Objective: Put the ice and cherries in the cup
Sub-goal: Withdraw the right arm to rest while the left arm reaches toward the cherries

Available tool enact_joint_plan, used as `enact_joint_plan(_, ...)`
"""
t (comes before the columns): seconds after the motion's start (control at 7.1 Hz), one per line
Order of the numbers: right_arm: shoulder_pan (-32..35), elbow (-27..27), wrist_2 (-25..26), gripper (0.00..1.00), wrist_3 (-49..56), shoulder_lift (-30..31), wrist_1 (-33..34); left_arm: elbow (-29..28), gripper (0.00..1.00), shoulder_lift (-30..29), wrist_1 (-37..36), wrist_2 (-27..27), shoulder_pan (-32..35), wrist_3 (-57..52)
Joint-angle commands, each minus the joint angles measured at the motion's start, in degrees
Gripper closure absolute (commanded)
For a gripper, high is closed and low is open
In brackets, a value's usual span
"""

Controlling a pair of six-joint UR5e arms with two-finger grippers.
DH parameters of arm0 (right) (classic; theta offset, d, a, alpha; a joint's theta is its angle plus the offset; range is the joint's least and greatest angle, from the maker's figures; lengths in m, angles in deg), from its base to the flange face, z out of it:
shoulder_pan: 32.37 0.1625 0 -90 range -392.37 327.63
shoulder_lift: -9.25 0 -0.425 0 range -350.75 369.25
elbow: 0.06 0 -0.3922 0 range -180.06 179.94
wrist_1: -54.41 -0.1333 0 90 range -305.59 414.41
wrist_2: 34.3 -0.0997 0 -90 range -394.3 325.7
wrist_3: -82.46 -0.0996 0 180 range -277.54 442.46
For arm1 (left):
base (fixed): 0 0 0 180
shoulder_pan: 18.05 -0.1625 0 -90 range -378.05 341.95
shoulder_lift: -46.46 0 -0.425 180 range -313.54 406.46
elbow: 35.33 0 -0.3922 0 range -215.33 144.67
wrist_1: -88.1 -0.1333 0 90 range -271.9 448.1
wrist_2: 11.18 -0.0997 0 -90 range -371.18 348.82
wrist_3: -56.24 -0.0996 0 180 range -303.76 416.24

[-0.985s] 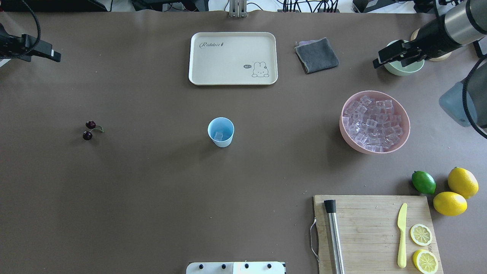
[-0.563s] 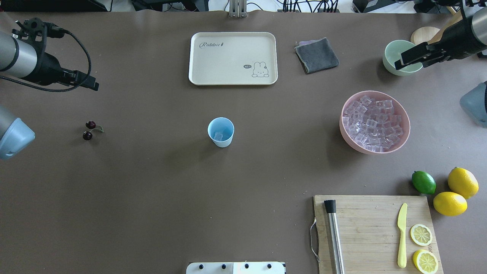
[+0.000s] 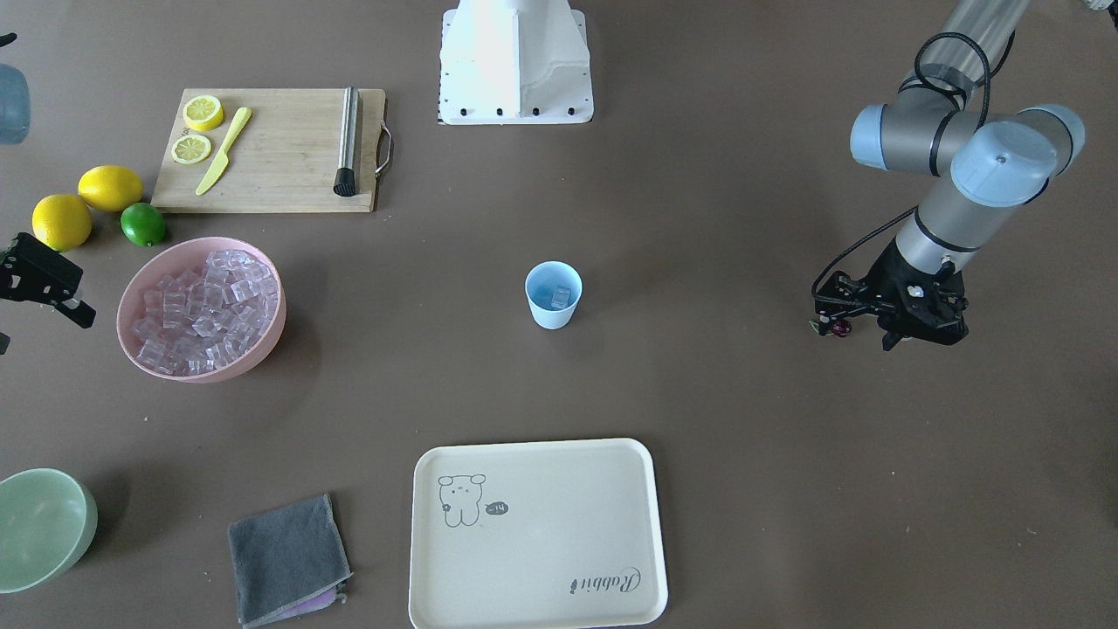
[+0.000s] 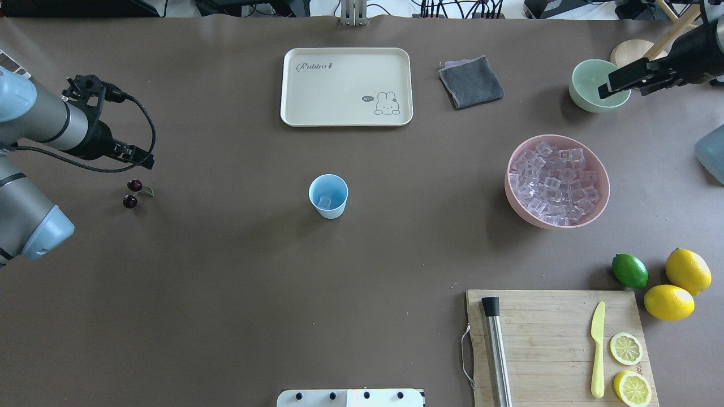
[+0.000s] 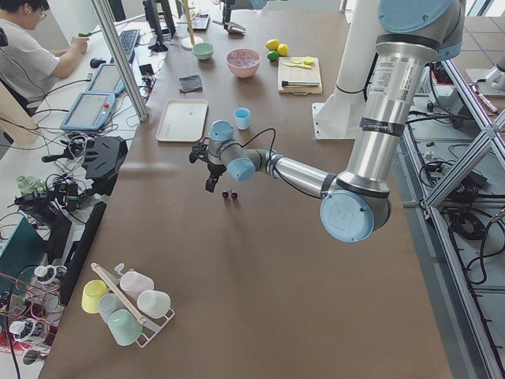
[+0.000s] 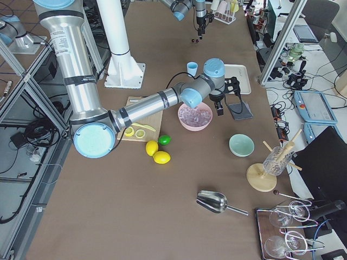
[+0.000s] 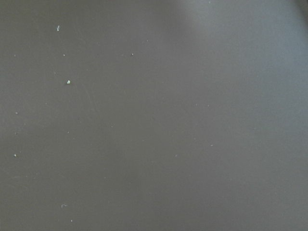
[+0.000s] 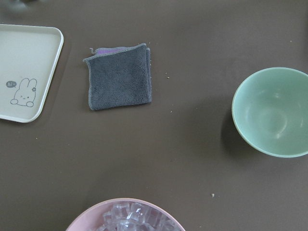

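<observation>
Cup (image 4: 328, 195): light blue, handleless, tapering to its base, upright near the middle of the bench (image 4: 226, 282). At least one clear cube of ice (image 4: 324, 202) lies on its bottom; the exact count is not resolvable. The rest of the ice is colourless glassy cubes heaped in a pink bowl (image 4: 599, 209), well apart from the cup on the robot's right side. Cherries (image 4: 133, 193): two dark red-purple balls joined by a thin green stem. They lie flat on the bench, well apart from the cup on the robot's left side.

Left tool (image 4: 146, 162): near the cherries and well apart from the cup. The overhead view shows a gap between tool and fruit. Jaws apart. Right tool (image 4: 613, 86): overlaps the rim of a mint-green bowl (image 4: 582, 96) in the overhead view, beyond the pink bowl as seen from the cup. Jaws likewise apart.

Hidden or unclear:
- Front-facing view: the left tool covers most of the cherries, with only a dark red bit showing beside it. The right tool is cut by the frame edge.
- Left wrist view: bare bench only.
- Right wrist view: the pink bowl is cropped at the lower edge.
</observation>
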Motion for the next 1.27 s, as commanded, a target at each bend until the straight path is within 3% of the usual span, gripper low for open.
enact_joint_plan(0.0,1.1,-0.66,0.01,0.0,0.0,0.17,-0.03,-1.59,0.08,0.08,0.05,-0.05,-0.16,-1.63)
enact_joint_plan(0.28,1.46,-1.01,0.01,0.0,0.0,0.16,-0.03,-2.21,0.2,0.08,0.23,0.12,-1.39,-1.45)
enact_joint_plan(0.7,2.77,-1.28,0.1,0.0,0.0,0.34,-0.03,-2.04,0.22,1.04,1.36,0.3,-2.88,-1.89)
enact_joint_plan(0.84,3.04,-1.54,0.27,0.0,0.0,0.43,-0.03,-2.21,0.23,3.05,4.68,0.47,-2.97,-2.68)
enact_joint_plan(0.99,3.13,-1.54,0.45,0.0,0.0,0.43,-0.03,-2.65,0.27,3.5,5.93,0.56,-2.97,-3.03)
enact_joint_plan(1.13,3.13,-1.54,0.54,0.0,0.0,0.6,-0.03,-2.83,0.42,2.99,5.85,0.56,-3.06,-3.04)
